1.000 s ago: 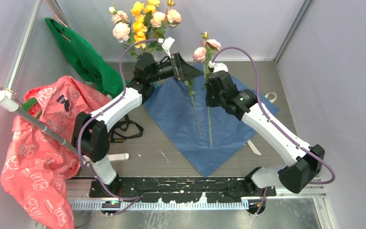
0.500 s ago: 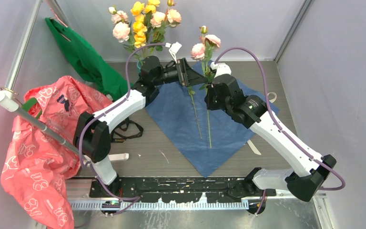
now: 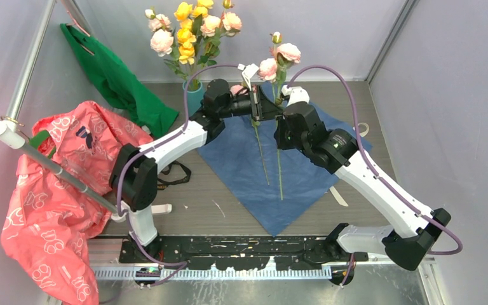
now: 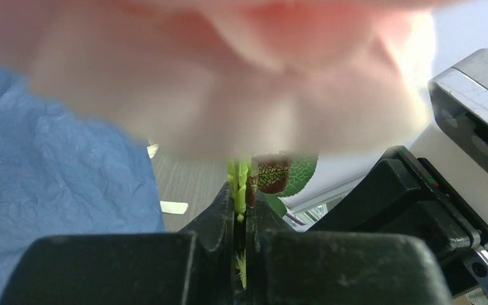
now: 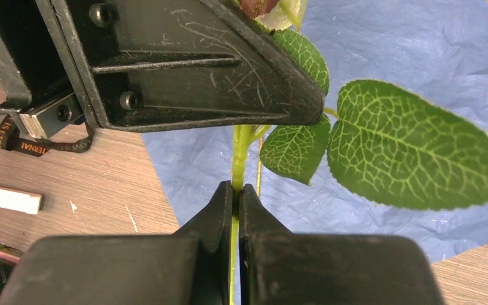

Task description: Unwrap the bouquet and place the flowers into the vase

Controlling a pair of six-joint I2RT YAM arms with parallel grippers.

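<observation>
One flower [image 3: 288,52] with pale pink heads stands upright in the air over the middle of the table [image 3: 229,213], its long green stem hanging down in front of the blue paper [image 3: 305,171]. The paper lies spread flat on the table.

The right gripper [image 5: 236,190] has its jaws pressed together on a green stem [image 5: 239,152], with a large leaf [image 5: 413,152] spreading just to the side. The left gripper [image 4: 241,206] is clamped on a stem too. It sits directly above the right one, so close that its black finger fills the top of the right wrist view. A blurred pink flower head [image 4: 229,76] hangs right in front of the left wrist camera. Both grippers pinch the same stem.

The teal vase [image 3: 194,96] stands at the back of the table, just left of the paper and behind the left arm. It holds a bunch [image 3: 187,28] of pink and yellow flowers.

A cream ribbon [image 3: 338,196] lies at the right edge of the paper. A black strap [image 3: 165,173] lies on the table to the left. Farther left are a green bag [image 3: 117,79] and a pink plastic bag [image 3: 51,184].
</observation>
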